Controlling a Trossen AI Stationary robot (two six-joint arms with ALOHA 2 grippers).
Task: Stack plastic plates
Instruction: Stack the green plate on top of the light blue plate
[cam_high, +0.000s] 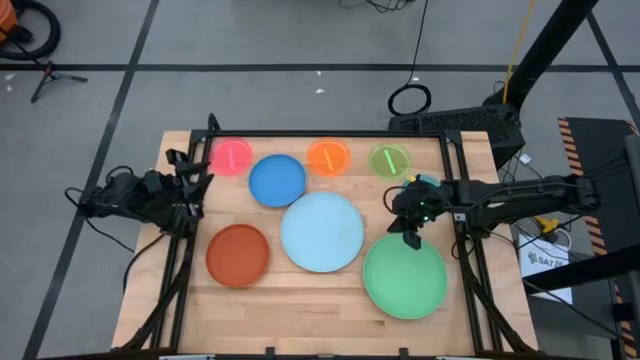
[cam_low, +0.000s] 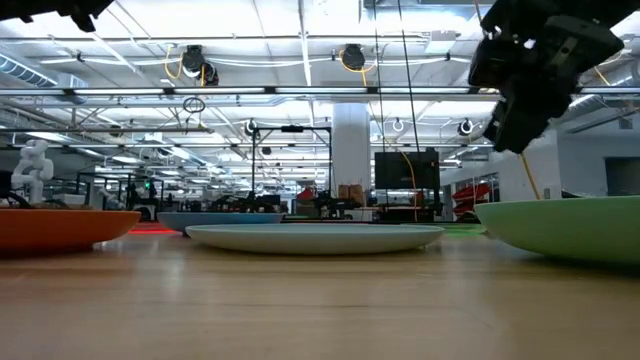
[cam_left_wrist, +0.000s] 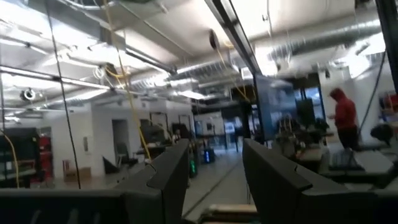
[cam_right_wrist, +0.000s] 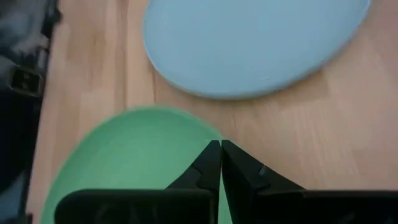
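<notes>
Only from overhead are small pink (cam_high: 232, 155), orange (cam_high: 328, 157) and lime plates (cam_high: 389, 160) seen clearly; the right gripper (cam_right_wrist: 220, 148), closed and empty, is held above the green plate (cam_right_wrist: 137, 155); the left gripper (cam_left_wrist: 214, 165) is open.

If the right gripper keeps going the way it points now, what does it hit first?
Most likely the green plate. The shut right gripper points down at that plate's edge nearest the light blue plate, with bare table just beside, so depth leaves some doubt.
</notes>
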